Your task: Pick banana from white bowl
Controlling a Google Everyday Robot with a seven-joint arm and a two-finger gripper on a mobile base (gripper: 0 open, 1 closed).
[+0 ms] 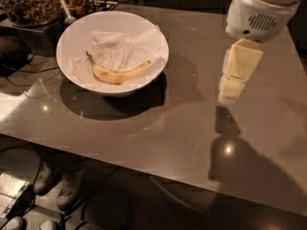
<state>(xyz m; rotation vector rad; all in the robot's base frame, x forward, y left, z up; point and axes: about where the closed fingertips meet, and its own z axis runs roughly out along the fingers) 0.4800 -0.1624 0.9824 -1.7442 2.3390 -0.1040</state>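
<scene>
Gripper (230, 93) hangs well right of white bowl (72, 36) holding banana (117, 75); arm (261, 8) cropped.

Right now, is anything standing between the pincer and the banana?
Nothing visible does. The pincer hangs over the table beside the white bowl; only open table and the bowl's own rim separate it from the banana.

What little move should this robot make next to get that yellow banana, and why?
Probably carry the cream-coloured gripper across until it is above the curved yellow banana. It hangs over the grey table, well apart from the round white bowl, while the banana lies untouched inside on crumpled white paper.
</scene>
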